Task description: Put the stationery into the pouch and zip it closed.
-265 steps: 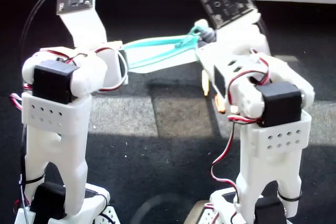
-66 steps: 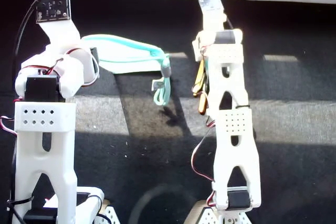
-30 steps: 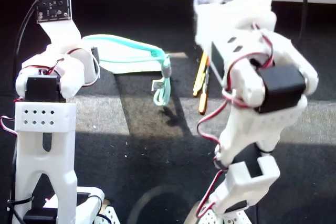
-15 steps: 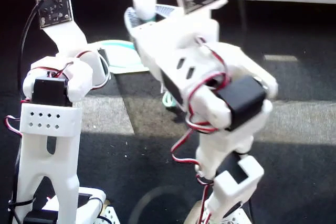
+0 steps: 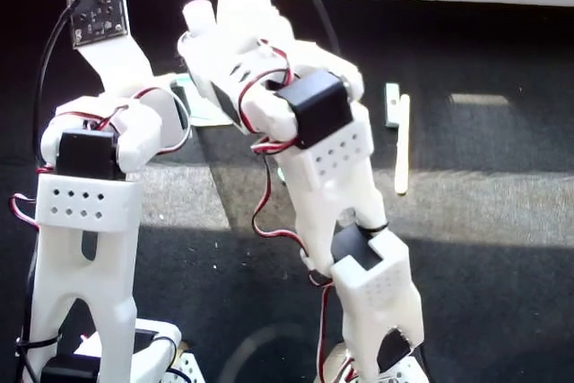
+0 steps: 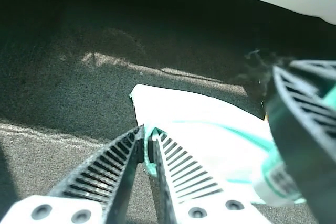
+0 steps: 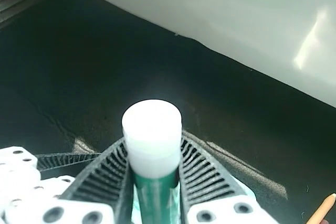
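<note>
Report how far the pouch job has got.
Done: the left gripper grips the edge of the pouch; nothing visibly packed. In hand: the right gripper holds a glue stick close to the pouch. Left: a pencil and a small dark item lie on the table, then zipping.

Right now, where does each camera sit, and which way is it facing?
High view: fixed above the arms' base side, looking down over the table; left arm and right arm show, a pencil beyond.
Left wrist view: on the left arm, looking along the left hand, shut on the pouch.
Right wrist view: on the right arm, looking along the right hand, shut on a glue stick.
Shared: both wrist views catch the glue stick.
</note>
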Robot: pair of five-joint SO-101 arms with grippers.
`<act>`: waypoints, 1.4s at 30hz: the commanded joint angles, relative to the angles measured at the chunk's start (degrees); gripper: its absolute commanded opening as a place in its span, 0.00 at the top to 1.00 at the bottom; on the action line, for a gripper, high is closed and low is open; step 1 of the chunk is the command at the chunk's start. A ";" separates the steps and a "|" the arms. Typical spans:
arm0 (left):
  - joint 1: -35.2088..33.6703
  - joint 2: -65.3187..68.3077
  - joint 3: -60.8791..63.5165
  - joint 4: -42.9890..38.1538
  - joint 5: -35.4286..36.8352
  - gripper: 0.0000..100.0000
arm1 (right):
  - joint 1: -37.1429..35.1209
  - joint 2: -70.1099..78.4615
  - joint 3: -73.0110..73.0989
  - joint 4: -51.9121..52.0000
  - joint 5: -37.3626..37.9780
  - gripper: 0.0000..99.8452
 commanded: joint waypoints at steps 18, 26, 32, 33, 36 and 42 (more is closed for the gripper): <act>1.10 0.57 -10.51 7.38 2.81 0.99 | 5.49 13.32 -0.75 -9.54 -0.70 0.99; 1.10 1.19 -10.42 7.38 2.81 0.99 | 5.67 15.43 -0.75 -11.38 -0.62 0.99; 1.10 1.19 -10.42 7.30 2.81 0.99 | 5.85 15.43 -0.75 -10.95 -0.62 0.99; 1.10 1.27 -10.42 7.38 2.81 0.99 | 5.67 15.08 -0.84 -10.95 -0.62 0.99; 1.10 1.27 -8.66 7.38 2.81 0.99 | 5.67 14.64 -4.09 -11.38 -0.62 0.99; 1.19 0.75 -8.48 7.82 3.08 0.99 | 6.37 20.70 -11.30 -12.70 -0.62 0.99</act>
